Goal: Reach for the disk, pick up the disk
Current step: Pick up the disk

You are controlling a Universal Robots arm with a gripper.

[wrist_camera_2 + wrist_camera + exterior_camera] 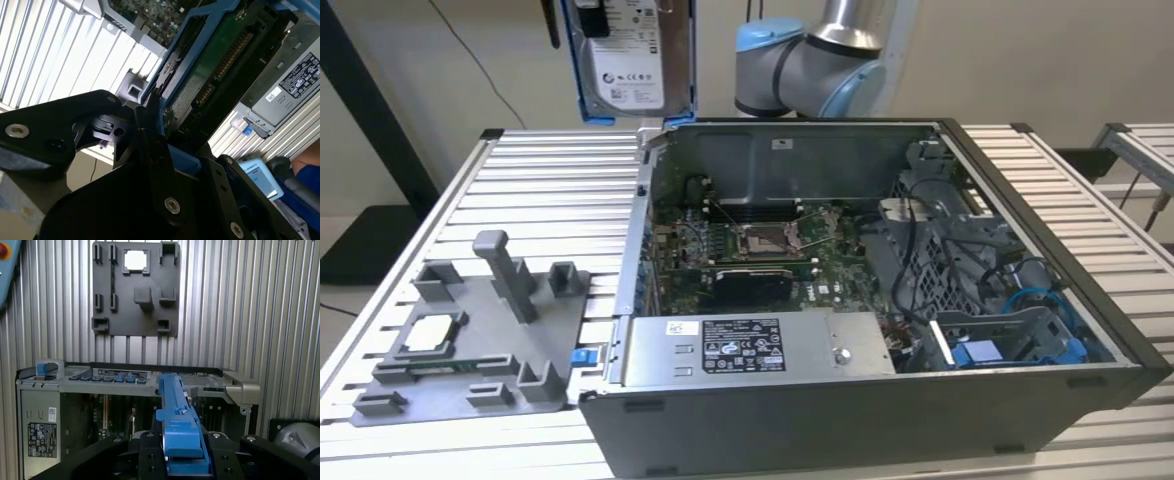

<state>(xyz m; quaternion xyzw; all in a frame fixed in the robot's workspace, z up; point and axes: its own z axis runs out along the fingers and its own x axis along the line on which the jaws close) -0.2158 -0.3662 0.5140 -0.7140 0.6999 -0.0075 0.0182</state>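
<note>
Slatted metal table (520, 170) held open computer case (854, 410). Grey holder plate (480, 340) lay on table, at exterior view's left of case. Disk (630, 60) hung high in air, above case's far corner at exterior view's left. Gripper (182, 442) jaws were squeezed tight on disk's blue frame. Small silver chip (431, 333) sat on plate.

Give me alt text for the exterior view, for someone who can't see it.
The disk, framed by its blue bracket, hangs upright high above the slatted table, past the far corner of an open computer case. On the exterior view's left, a grey fixture plate lies on the table.
</note>
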